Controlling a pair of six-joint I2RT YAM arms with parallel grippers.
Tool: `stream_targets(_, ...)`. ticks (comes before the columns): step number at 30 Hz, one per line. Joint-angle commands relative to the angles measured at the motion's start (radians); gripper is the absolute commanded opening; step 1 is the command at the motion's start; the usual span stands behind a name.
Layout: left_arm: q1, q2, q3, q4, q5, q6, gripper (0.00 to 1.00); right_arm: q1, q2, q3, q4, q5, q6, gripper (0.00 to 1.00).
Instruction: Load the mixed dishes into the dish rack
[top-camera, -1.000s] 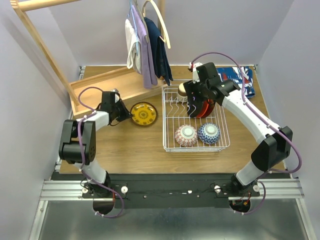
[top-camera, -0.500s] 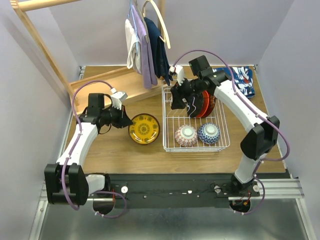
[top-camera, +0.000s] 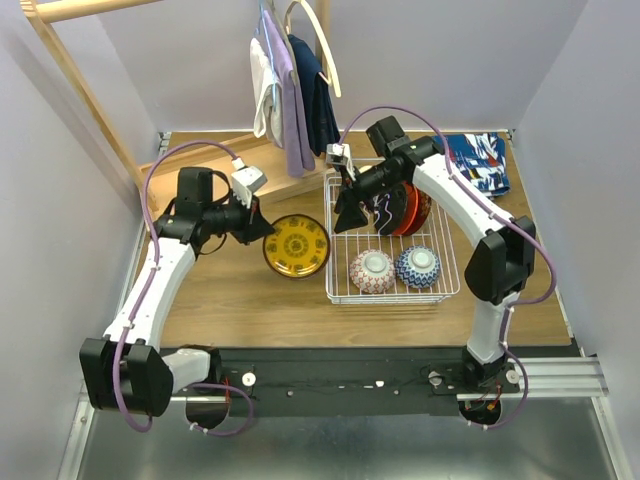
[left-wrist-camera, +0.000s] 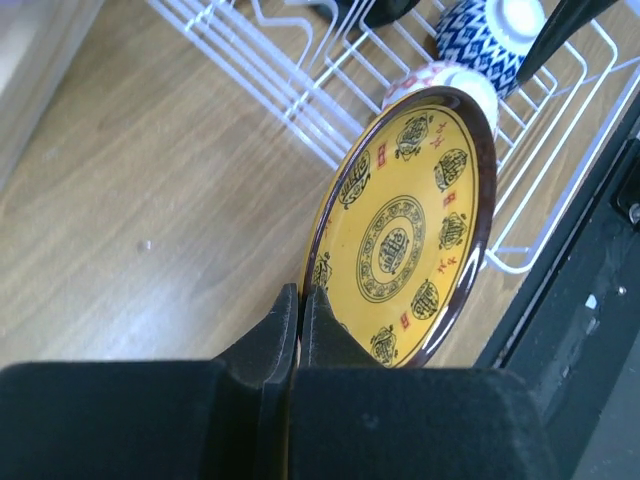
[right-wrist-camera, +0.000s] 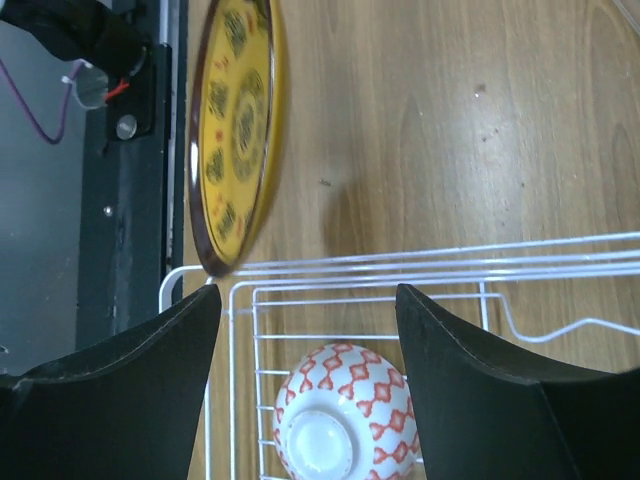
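My left gripper (top-camera: 264, 229) (left-wrist-camera: 300, 297) is shut on the rim of the yellow-patterned plate (top-camera: 296, 246) (left-wrist-camera: 405, 230), which hangs tilted above the table, just left of the dish rack (top-camera: 392, 298) (left-wrist-camera: 292, 88). In the right wrist view the plate (right-wrist-camera: 235, 130) stands close to the rack's (right-wrist-camera: 350, 265) corner. My right gripper (top-camera: 346, 214) (right-wrist-camera: 308, 296) is open over the rack's left side, with nothing between its fingers. A pink patterned bowl (top-camera: 373, 270) (right-wrist-camera: 340, 425) and a blue bowl (top-camera: 417, 266) (left-wrist-camera: 490, 30) lie upside down in the rack. Red (top-camera: 412, 208) and black (top-camera: 388, 212) plates stand in the tines.
A wooden frame with a tray (top-camera: 200, 172) lies at the back left. Clothes (top-camera: 295, 95) hang above the rack's far left corner. A blue-red patterned cloth (top-camera: 480, 160) lies at the back right.
My left arm has lifted the yellow plate off the table, beside the rack. My right gripper has swung left across the rack toward its left side.
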Motion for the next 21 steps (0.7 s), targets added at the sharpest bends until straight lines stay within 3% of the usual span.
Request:
stream_targets(1, -0.066, 0.029, 0.034, 0.176, -0.031, -0.100, 0.00, -0.002, 0.024, 0.029, 0.037, -0.112, 0.036, 0.78)
stream_targets(7, -0.086, 0.061, 0.058, 0.239, -0.026, -0.165, 0.00, -0.002, 0.048, 0.023, 0.115, -0.140, 0.136, 0.72)
stream_targets(17, -0.086, 0.079, 0.055, 0.351, -0.046, -0.274, 0.01, -0.001, 0.045, -0.023, 0.201, -0.076, 0.260, 0.04)
stream_targets(19, -0.086, 0.082, 0.064, 0.333, -0.093, -0.268, 0.16, -0.001, 0.030, -0.026, 0.233, -0.001, 0.341, 0.01)
stream_targets(20, -0.086, 0.078, 0.069, 0.324, -0.120, -0.265, 0.36, -0.001, 0.021, -0.029, 0.264, 0.033, 0.369, 0.00)
stream_targets(21, -0.084, 0.072, 0.073, 0.313, -0.152, -0.246, 0.43, -0.001, 0.010, -0.034, 0.279, 0.079, 0.390, 0.00)
